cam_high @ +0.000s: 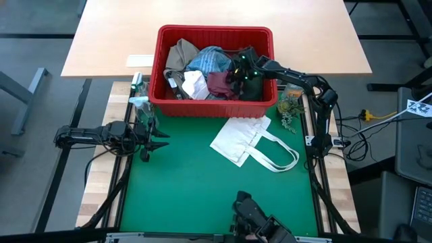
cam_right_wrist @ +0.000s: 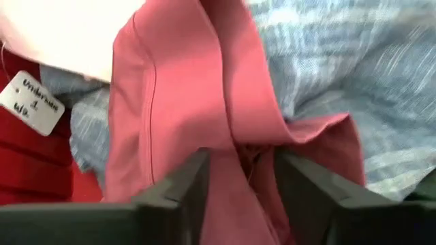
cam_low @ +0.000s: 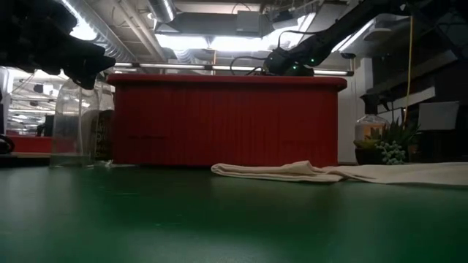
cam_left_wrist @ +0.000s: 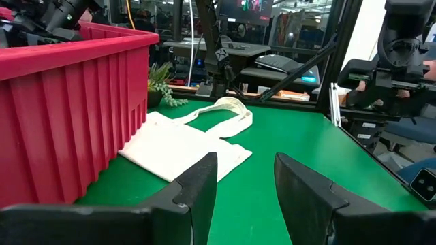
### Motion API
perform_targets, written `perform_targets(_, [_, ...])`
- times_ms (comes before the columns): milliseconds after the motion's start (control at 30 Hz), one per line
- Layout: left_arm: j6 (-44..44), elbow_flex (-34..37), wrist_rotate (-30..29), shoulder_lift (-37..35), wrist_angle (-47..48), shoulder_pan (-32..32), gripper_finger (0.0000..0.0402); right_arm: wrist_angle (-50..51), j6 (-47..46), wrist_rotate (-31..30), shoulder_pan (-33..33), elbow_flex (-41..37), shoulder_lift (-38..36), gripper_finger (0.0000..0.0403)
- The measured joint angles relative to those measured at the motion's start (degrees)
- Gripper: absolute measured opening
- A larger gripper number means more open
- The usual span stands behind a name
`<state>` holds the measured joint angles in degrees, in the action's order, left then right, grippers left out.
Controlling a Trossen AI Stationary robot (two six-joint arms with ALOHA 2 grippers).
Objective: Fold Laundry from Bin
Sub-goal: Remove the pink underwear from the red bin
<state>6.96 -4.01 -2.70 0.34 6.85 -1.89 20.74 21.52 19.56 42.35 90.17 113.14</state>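
The red bin (cam_high: 214, 104) stands at the far edge of the green table (cam_high: 202, 189), filled with laundry: a tan garment (cam_high: 181, 54) toward its far left corner, a blue-white striped shirt (cam_high: 210, 61) in the middle, a small white cloth (cam_high: 194, 86) near its front wall, and a small maroon cloth (cam_high: 219, 82) just right of the white one. The right gripper (cam_right_wrist: 240, 167) is down inside the right half of the bin, directly over the maroon cloth; in the right wrist view its two fingers stand apart with a ridge of the maroon fabric between them, the striped shirt just beyond, though whether they are pinching the fold cannot be told. The left gripper (cam_left_wrist: 245, 184) hovers open and empty over the table's left edge, well apart from the bin's contents. A white tote bag (cam_high: 246, 138) lies flat in front of the bin's right corner.
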Motion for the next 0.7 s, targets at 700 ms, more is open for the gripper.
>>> perform_targets(700, [0.0,0.01,-0.01,-0.01,0.0,0.0,0.0141,-0.82,-0.16,8.01,0.0,0.0,0.0,0.0155])
